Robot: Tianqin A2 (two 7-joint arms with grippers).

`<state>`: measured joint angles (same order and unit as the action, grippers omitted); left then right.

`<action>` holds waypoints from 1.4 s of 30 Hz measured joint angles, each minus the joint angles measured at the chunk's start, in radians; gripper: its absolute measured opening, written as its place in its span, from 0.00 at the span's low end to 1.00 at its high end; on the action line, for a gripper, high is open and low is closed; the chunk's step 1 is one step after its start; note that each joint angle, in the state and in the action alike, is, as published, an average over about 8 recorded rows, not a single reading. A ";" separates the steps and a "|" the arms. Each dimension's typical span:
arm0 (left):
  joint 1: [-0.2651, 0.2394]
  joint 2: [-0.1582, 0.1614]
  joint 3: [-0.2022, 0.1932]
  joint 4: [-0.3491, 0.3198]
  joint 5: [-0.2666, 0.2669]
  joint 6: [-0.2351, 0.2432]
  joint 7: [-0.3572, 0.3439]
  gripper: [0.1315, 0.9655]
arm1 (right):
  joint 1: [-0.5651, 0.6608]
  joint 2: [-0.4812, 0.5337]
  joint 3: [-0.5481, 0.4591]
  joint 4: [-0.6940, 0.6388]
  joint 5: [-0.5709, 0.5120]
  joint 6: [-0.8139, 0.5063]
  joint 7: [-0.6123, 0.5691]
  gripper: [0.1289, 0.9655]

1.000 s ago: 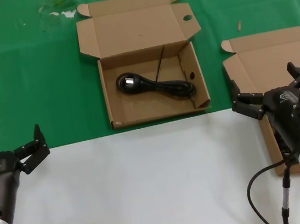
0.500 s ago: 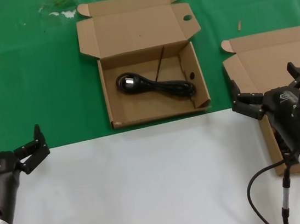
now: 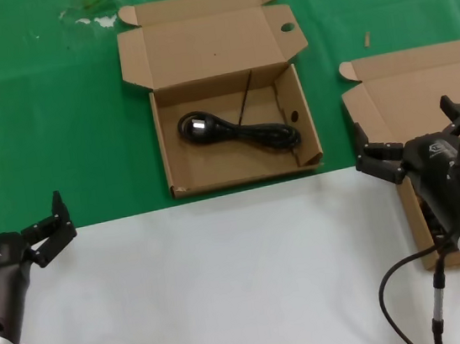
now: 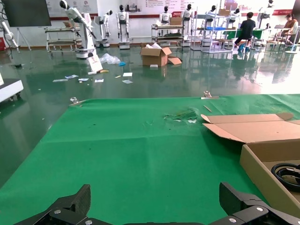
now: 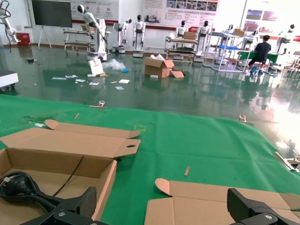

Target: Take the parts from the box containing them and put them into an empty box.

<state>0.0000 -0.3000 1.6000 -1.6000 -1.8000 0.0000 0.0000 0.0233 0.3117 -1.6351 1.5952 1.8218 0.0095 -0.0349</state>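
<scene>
- Robotics lab or test hall, large and open.
- Glossy dark green floor, reflective, with scattered papers and a loose cardboard box.
- Row of white humanoid robots on stands along the far wall; more of them in the right wrist view.
- Metal racks and work stations among and in front of them; two people seated or standing at the far tables.
- Dark screen on a stand, wall posters.
- Bench covered in green cloth, white sheet at the near edge.
</scene>
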 joint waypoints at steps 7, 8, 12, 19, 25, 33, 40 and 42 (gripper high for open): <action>0.000 0.000 0.000 0.000 0.000 0.000 0.000 1.00 | 0.000 0.000 0.000 0.000 0.000 0.000 0.000 1.00; 0.000 0.000 0.000 0.000 0.000 0.000 0.000 1.00 | 0.000 0.000 0.000 0.000 0.000 0.000 0.000 1.00; 0.000 0.000 0.000 0.000 0.000 0.000 0.000 1.00 | 0.000 0.000 0.000 0.000 0.000 0.000 0.000 1.00; 0.000 0.000 0.000 0.000 0.000 0.000 0.000 1.00 | 0.000 0.000 0.000 0.000 0.000 0.000 0.000 1.00; 0.000 0.000 0.000 0.000 0.000 0.000 0.000 1.00 | 0.000 0.000 0.000 0.000 0.000 0.000 0.000 1.00; 0.000 0.000 0.000 0.000 0.000 0.000 0.000 1.00 | 0.000 0.000 0.000 0.000 0.000 0.000 0.000 1.00; 0.000 0.000 0.000 0.000 0.000 0.000 0.000 1.00 | 0.000 0.000 0.000 0.000 0.000 0.000 0.000 1.00; 0.000 0.000 0.000 0.000 0.000 0.000 0.000 1.00 | 0.000 0.000 0.000 0.000 0.000 0.000 0.000 1.00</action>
<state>0.0000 -0.3000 1.6000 -1.6000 -1.8000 0.0000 0.0000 0.0233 0.3117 -1.6351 1.5952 1.8218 0.0095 -0.0349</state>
